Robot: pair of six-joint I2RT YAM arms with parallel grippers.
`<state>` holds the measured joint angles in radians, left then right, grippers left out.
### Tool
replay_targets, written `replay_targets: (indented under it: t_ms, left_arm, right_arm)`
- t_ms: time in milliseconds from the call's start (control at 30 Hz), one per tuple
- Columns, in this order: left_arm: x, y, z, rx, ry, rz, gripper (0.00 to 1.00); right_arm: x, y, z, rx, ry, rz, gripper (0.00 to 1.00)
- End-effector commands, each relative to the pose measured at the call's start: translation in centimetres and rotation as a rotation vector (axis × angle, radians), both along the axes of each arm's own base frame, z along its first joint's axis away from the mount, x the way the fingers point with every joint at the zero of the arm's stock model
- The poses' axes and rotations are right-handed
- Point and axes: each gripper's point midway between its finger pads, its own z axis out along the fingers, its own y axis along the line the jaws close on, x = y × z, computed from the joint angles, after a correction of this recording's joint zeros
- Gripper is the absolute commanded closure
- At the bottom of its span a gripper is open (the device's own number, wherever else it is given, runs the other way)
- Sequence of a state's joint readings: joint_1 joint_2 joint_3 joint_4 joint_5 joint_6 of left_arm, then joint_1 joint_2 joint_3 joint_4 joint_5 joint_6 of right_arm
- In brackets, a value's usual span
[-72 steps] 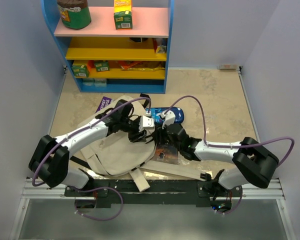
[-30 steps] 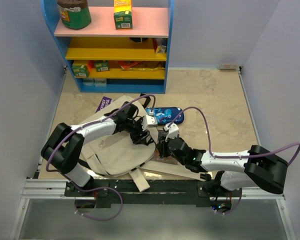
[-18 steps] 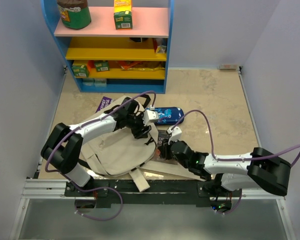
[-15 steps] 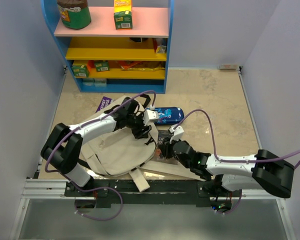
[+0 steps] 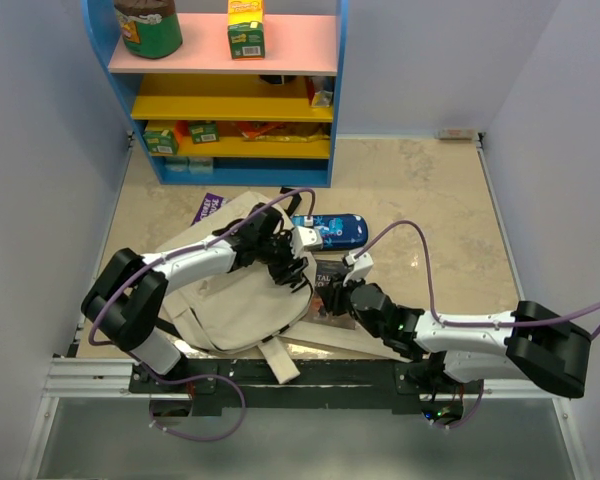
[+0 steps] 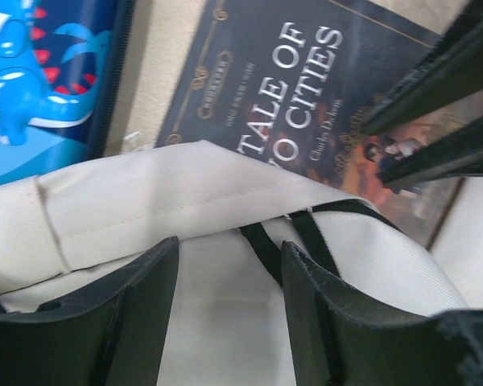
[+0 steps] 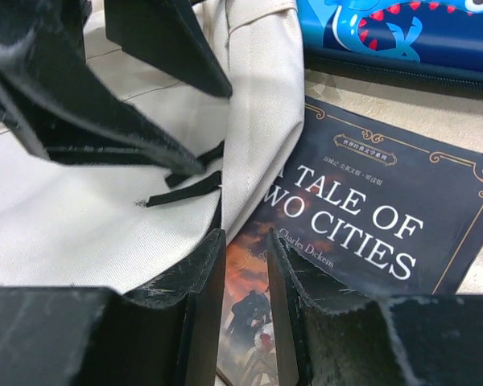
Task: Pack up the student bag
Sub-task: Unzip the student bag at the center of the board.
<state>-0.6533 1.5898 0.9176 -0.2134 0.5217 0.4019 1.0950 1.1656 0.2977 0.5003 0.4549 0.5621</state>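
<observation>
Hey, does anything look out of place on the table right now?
The A Tale of Two Cities book lies askew, mostly outside the student bag, one side covered by the bag's hem. A purple flat item sits loose at the bag's far edge.

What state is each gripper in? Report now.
Left gripper: open, jaws apart over the bag, nothing clamped.
Right gripper: narrowly open over the book, holding nothing.

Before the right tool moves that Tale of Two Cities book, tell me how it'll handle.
The book looks thin and flat, so probably light but somewhat bendy. Its cover seems smooth, possibly slippery. The student bag overlaps its edge, so canvas may drag.
</observation>
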Motion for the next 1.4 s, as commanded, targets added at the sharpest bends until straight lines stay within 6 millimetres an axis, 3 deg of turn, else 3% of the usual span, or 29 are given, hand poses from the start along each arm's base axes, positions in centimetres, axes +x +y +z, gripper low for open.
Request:
replay_targets:
  t_ms: [0,100,367,567,767,933,1067,1200,1367]
  left_arm:
    - [2.4,-0.5,0.6,-0.011,-0.099,0.091,0.42]
    - [2.2,-0.5,0.2,-0.008,-0.094,0.089,0.42]
    - [-0.5,-1.0,-1.0,0.034,-0.058,-0.005,0.41]
    - [0.8,0.9,-1.5,0.117,-0.154,0.046,0.43]
    - [0.8,1.7,-2.0,0.152,-0.175,0.033,0.59]
    - [0.1,1.1,-2.0,0.118,-0.142,0.007,0.81]
    - [-0.3,0.3,-1.2,0.076,-0.133,-0.022,1.0]
    - [-0.4,0.2,-1.1,0.07,-0.126,-0.024,1.0]
    - [-0.5,0.5,-0.9,0.075,-0.136,-0.031,1.0]
  right_arm:
    - [0.2,0.0,1.0,0.063,-0.019,-0.028,0.69]
    - [0.1,-0.1,1.0,0.067,-0.016,-0.028,0.69]
    - [0.2,0.0,1.1,0.071,-0.018,-0.028,0.69]
    - [0.2,-0.2,1.1,0.073,-0.018,-0.032,0.69]
    - [0.1,-0.3,0.9,0.072,-0.014,-0.03,0.71]
    - [-0.1,0.5,0.9,0.095,-0.004,-0.009,0.71]
    - [-0.3,2.2,0.6,0.121,0.025,0.036,0.61]
    - [-0.5,3.9,-1.1,0.113,0.076,0.071,0.57]
    - [-0.5,4.5,-1.4,0.129,0.09,0.075,0.6]
